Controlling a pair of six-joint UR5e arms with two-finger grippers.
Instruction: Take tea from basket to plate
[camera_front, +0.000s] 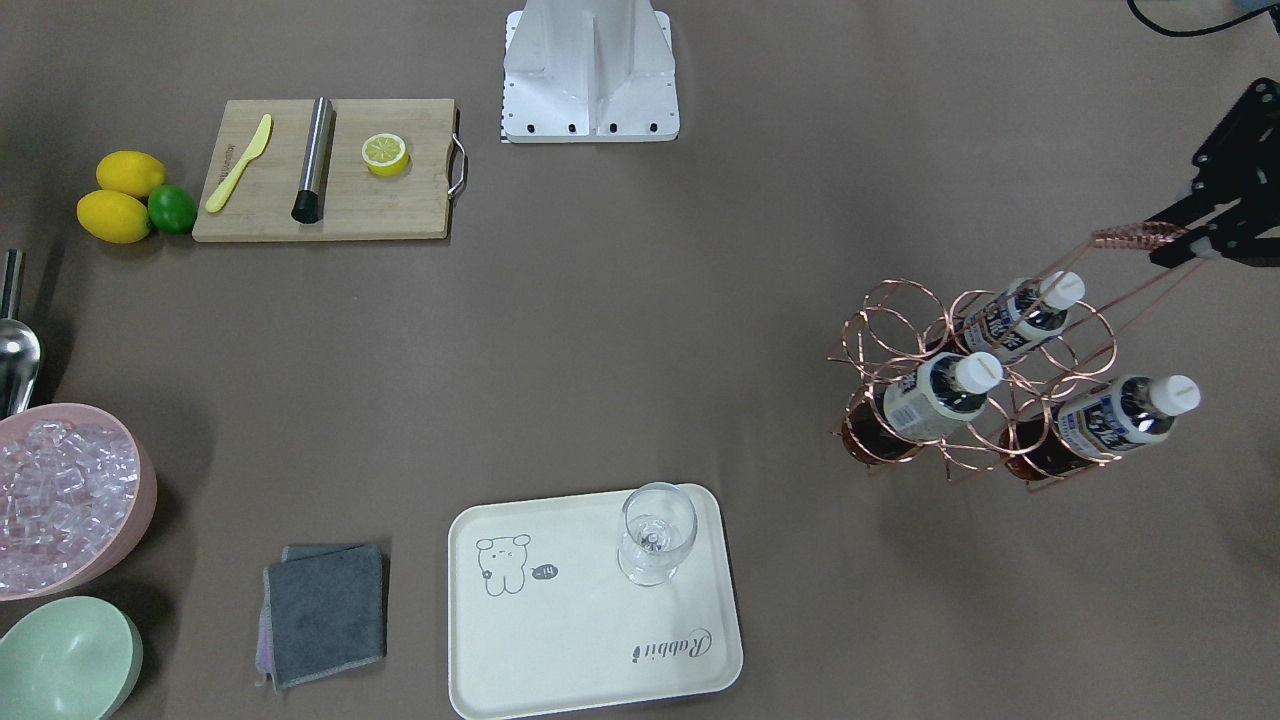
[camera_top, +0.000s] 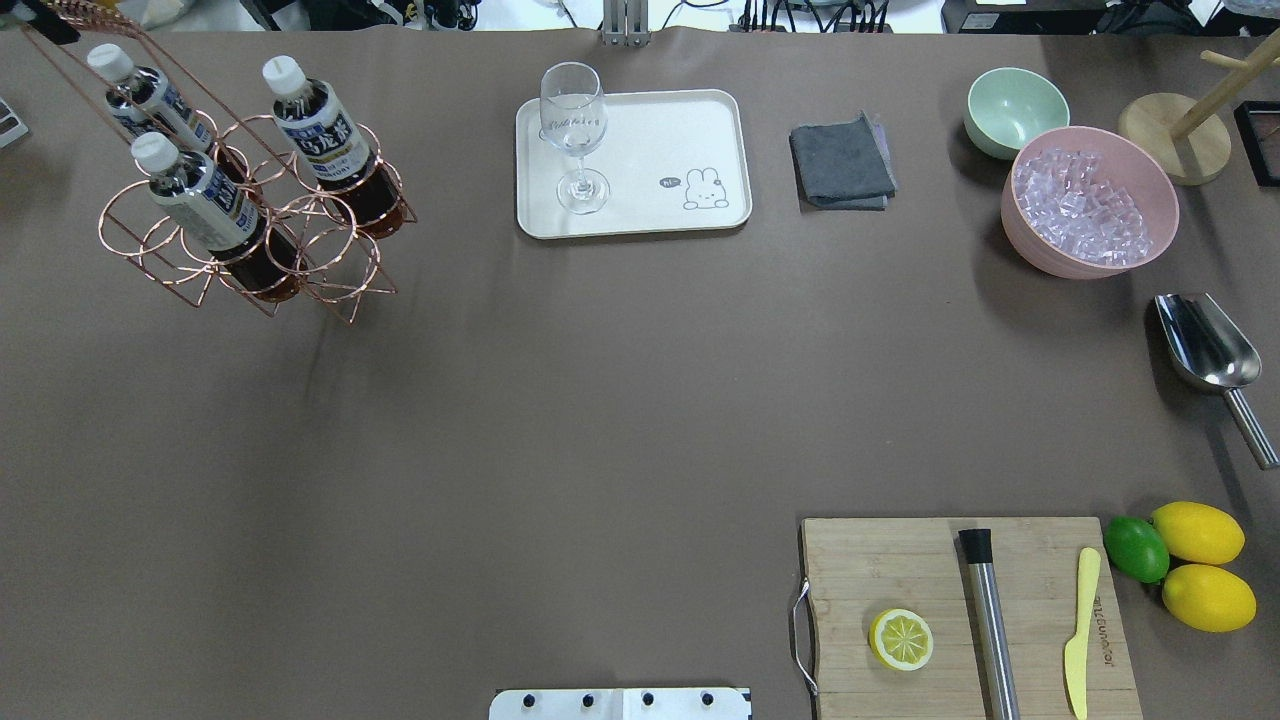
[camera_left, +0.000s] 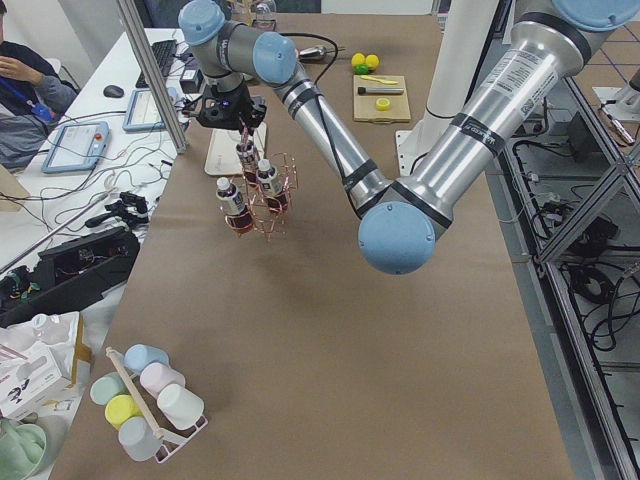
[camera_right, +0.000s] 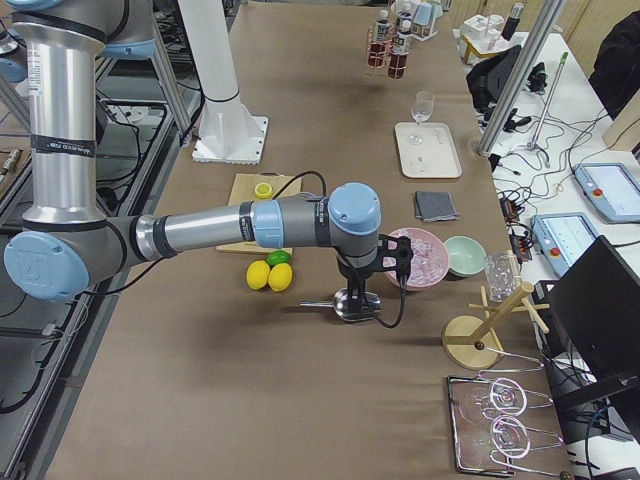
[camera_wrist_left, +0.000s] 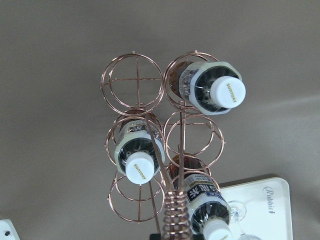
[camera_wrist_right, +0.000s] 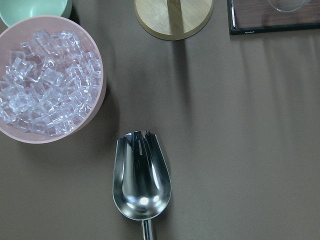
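With the left tool (camera_front: 1178, 240) clamped on the handle (camera_front: 1135, 236) of the basket (camera_wrist_left: 136, 78), no tea (camera_front: 945, 395) is judged yet grasped; one must be drawn straight up and carried to the plate (camera_front: 580, 640).

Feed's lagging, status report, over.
Left hand shut on basket handle. Right hand over scoop, grip unclear. Three teas in basket. Glass occupies plate corner.

From here I see glossy copper wire on the basket (camera_front: 1130, 236), clear plastic tea bottles (camera_front: 940, 395), a smooth matt plate (camera_front: 560, 640), a mirror-polished metal scoop (camera_wrist_right: 141, 182), a wooden board (camera_front: 390, 210) and a matt counter (camera_front: 640, 350).
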